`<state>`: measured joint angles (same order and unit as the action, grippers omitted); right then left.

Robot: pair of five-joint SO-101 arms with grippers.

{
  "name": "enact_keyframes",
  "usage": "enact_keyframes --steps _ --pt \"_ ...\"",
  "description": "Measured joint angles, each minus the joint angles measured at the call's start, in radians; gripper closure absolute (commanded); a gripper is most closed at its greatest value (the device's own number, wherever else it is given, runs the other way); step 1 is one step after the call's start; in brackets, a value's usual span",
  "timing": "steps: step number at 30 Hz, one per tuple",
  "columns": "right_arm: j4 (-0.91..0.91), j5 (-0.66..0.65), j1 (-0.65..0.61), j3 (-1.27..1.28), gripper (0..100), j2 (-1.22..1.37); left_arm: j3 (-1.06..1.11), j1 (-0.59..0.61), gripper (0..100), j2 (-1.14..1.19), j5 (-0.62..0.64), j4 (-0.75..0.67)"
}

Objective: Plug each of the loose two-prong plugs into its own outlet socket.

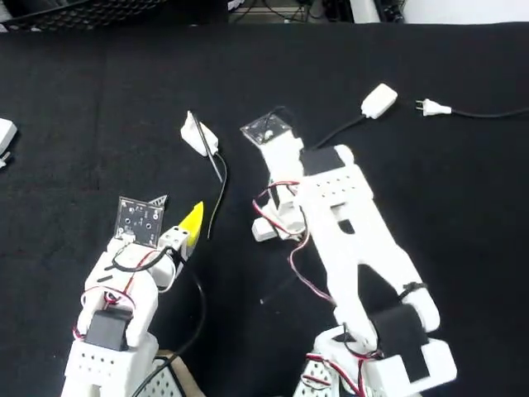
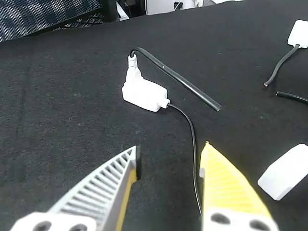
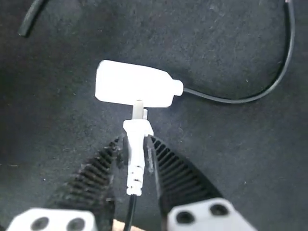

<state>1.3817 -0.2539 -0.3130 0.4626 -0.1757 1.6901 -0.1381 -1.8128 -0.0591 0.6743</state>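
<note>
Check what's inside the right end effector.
The right end effector clamps a white plug, its prongs meeting a socket. The socket hides whether the prongs are in.

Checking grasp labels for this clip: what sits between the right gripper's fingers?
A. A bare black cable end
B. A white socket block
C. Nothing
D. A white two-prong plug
D: in the right wrist view the right gripper is clamped on the white plug, with its prongs against the white socket.
</note>
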Motion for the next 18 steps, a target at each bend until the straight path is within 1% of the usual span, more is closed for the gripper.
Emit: enact_keyframes --steps 10,18 --pt "-0.091 -0.002 -0.002 -0.037 98.6 0.152 0.000 0.000 78 0.000 0.000 0.000" --pt "-0.097 0.000 -0.003 -0.186 98.6 0.236 0.000 0.000 78 0.000 0.000 0.000"
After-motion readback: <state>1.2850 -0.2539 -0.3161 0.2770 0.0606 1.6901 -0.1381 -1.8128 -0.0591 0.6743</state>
